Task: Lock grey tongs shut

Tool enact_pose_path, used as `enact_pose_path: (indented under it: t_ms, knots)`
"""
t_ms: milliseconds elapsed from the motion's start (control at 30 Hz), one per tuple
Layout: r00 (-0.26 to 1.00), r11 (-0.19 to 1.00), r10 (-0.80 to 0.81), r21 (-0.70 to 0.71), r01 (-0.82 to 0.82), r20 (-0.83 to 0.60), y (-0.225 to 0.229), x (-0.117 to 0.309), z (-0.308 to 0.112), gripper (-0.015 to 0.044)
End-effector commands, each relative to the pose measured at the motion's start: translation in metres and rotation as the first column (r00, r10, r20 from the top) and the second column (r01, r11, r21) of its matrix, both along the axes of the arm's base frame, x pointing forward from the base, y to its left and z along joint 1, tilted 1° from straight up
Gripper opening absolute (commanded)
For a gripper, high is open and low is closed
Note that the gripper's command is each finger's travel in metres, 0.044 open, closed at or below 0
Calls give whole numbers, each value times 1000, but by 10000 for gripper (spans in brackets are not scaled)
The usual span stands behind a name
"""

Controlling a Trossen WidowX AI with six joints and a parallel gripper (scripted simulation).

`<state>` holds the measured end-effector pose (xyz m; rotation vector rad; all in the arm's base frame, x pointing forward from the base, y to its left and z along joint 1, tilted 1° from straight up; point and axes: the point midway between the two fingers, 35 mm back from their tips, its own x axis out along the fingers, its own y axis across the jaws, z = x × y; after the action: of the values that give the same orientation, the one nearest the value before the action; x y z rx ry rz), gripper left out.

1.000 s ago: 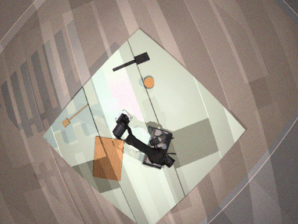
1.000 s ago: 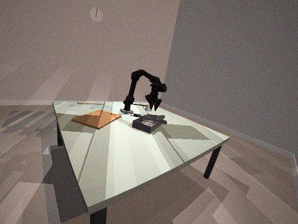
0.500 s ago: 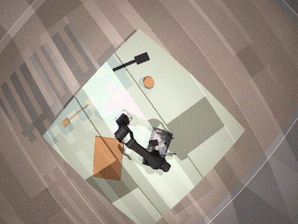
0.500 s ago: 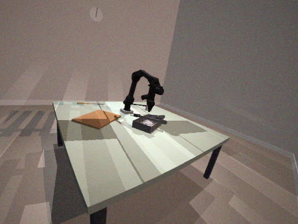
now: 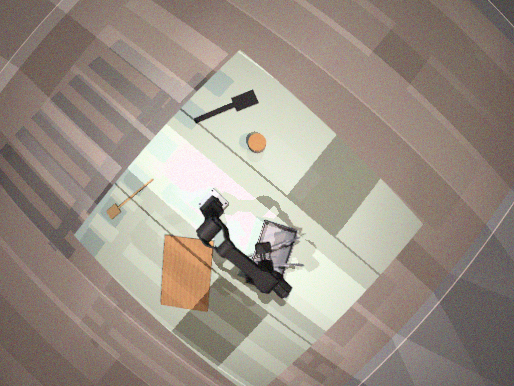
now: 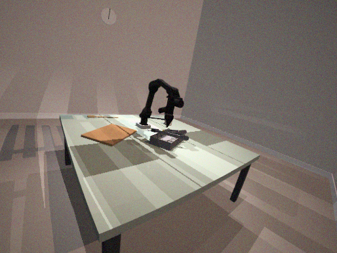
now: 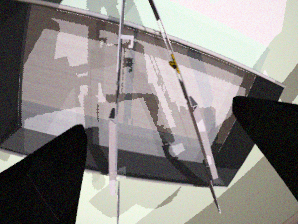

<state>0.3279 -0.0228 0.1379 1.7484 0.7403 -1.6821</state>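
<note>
The grey tongs (image 5: 295, 264) (image 6: 178, 131) (image 7: 113, 155) lie open across the dark roasting tin (image 5: 289, 255) (image 6: 158, 142) (image 7: 260, 87). In the wrist view their two arms spread toward the bottom and draw closer toward the top; the hinge is out of that view. My gripper (image 6: 168, 124) (image 7: 161, 117) is open and empty above the tin, pointing down. In the wrist view its fingers stand on either side of both tong arms, without touching them. The arm hides part of the tongs and tin in the top view. The wooden board (image 5: 186, 275) (image 6: 108, 134) bears nothing.
An orange cylinder (image 5: 257, 142) and a black spatula-like tool (image 5: 245, 100) lie farther off on one side. A thin wooden tool (image 5: 114, 211) (image 6: 93, 116) lies beyond the board. The arm's white base (image 6: 143, 125) stands between the board and the tin.
</note>
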Motion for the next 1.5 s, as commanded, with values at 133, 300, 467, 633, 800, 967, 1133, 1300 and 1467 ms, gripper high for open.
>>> enact_pose_path:
  t_ms: [133, 300, 467, 633, 800, 967, 1133, 1300, 1467]
  knots:
    - [1000, 1000, 5, 1, -5, -1, 0, 2, -14, 440]
    - [1000, 1000, 5, 1, -5, -1, 0, 3, -22, 440]
    - [1000, 1000, 5, 1, -5, -1, -1, 4, -30, 440]
    - [1000, 1000, 5, 1, -5, -1, -1, 5, -38, 440]
    - [1000, 1000, 5, 1, -5, -1, -1, 6, -47, 440]
    - [1000, 1000, 5, 1, -5, -1, -1, 6, -55, 440]
    - [1000, 1000, 5, 1, -5, -1, -1, 6, -63, 440]
    - [1000, 1000, 5, 1, -5, -1, -1, 6, -72, 440]
    - [1000, 1000, 5, 1, -5, -1, -1, 5, -80, 440]
